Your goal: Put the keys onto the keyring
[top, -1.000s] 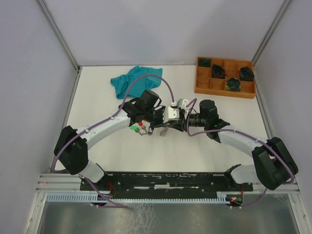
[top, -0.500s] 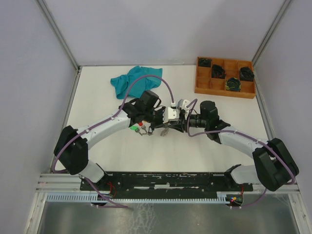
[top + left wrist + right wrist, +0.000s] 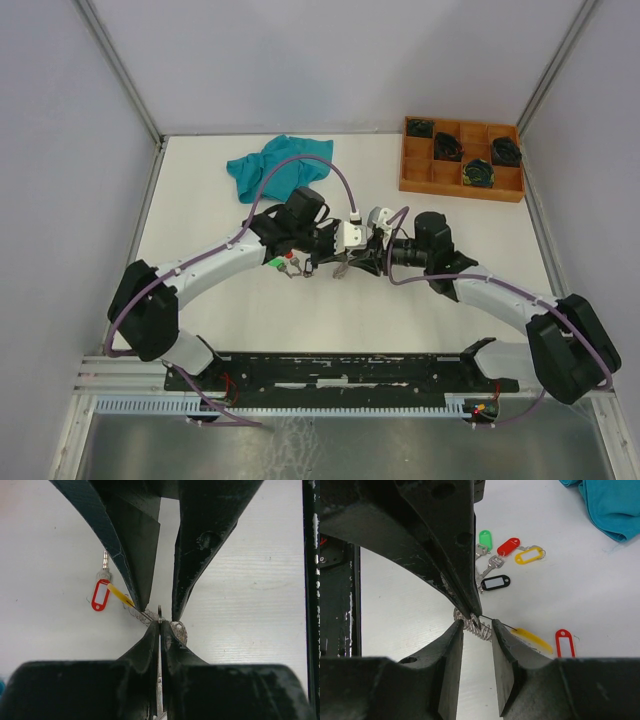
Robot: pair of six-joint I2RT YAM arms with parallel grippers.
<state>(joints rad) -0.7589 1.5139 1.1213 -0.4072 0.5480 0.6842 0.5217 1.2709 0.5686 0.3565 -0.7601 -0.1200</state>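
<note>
Keyring (image 3: pixel 532 638): thin silvery wire carrying a yellow sleeve, held above the table (image 3: pixel 600 595) in the left gripper; most of its loop is hidden. Keys (image 3: pixel 493 564): small, silver, four clustered together on the table with green, red, yellow and black tags. A fifth, the red-tagged key (image 3: pixel 563 642), lies apart, just beside the yellow sleeve.

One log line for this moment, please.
left gripper: shut on keyring | right gripper: open beside it | keys: lying on table
</note>
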